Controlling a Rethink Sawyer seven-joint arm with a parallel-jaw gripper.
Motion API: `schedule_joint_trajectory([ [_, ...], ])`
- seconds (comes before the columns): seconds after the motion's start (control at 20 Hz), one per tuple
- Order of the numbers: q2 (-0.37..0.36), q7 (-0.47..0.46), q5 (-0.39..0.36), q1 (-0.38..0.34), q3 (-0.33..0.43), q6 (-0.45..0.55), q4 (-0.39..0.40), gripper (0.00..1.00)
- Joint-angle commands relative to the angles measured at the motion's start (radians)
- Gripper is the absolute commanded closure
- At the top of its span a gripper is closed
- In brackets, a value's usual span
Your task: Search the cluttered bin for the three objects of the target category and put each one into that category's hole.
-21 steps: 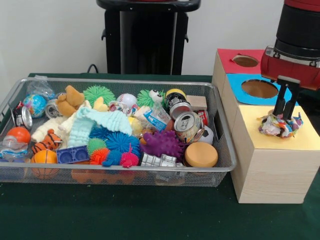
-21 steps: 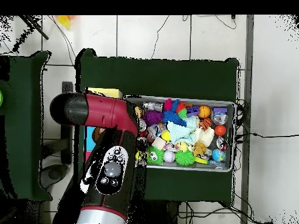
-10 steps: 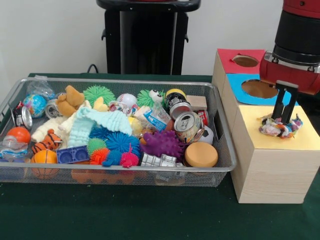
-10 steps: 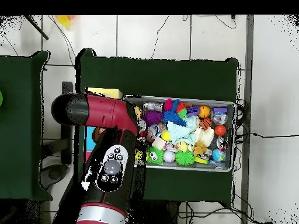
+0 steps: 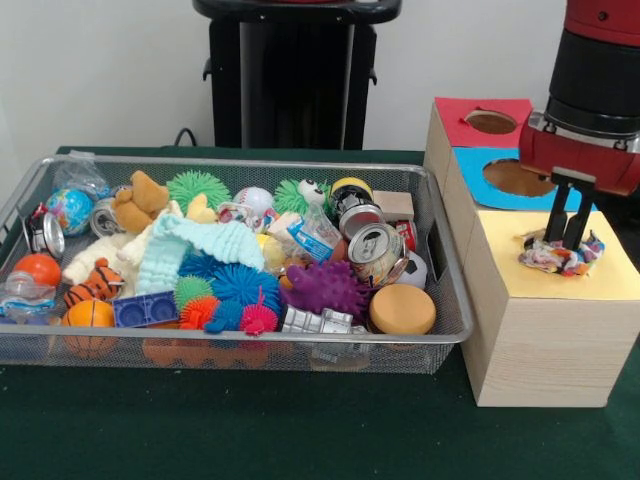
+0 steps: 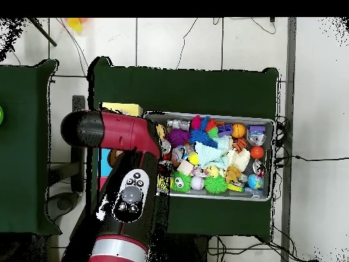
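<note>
Crumpled, many-coloured paper (image 5: 556, 256) lies on the yellow top (image 5: 610, 280) of the wooden box (image 5: 545, 350) at the right of the front view, and the gripper (image 5: 566, 235) stands over it with its two black fingers (image 5: 578, 222) close together, tips at the wad — whether they pinch it I cannot tell. Above it in the frame sit the blue panel (image 5: 478, 176) and the red panel (image 5: 455, 120), each with a round hole. The wire-mesh bin (image 5: 440, 290) fills the left and centre — spiky balls, cans and soft toys heaped inside.
</note>
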Motion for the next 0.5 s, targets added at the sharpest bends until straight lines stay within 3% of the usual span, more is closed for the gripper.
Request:
schedule_joint_trajectory([
  [0.05,0.07,0.072,-0.038,-0.041,0.134,-0.097,0.109,1.0],
  [0.5,0.068,0.008,-0.064,-0.088,0.199,-0.181,0.159,1.0],
])
